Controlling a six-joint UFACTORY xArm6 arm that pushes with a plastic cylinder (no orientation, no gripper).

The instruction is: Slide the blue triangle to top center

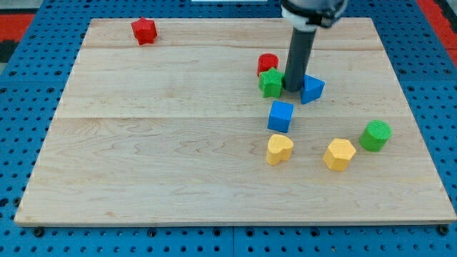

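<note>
Nearest the view's bottom lie two yellow plastic blocks on the pale wooden board (164,157): a yellow heart-shaped block (279,149) well below my tip and a little to its left, and a yellow hexagonal block (339,153) well below my tip and to its right. Beyond that one, further to the right of my tip and still below it, stands a green cylinder (375,135). Between the yellow heart and my tip sits a blue cube (280,116), just below the tip and slightly left.

My tip (293,88) is the lower end of a straight dark rod; there is no gripper on it, so nothing is clasped or let go. It rests on the board in the narrow gap between two blocks. Just to its right, touching or nearly touching the rod, is the blue triangle (312,88), which sits right of the board's centre and in its upper half. Just to its left is a green star-shaped block (270,83), and a red cylinder (268,63) lies up and left of the tip, against the green star. Far to the tip's upper left, near the board's top edge, is a red star-shaped block (143,31).
</note>
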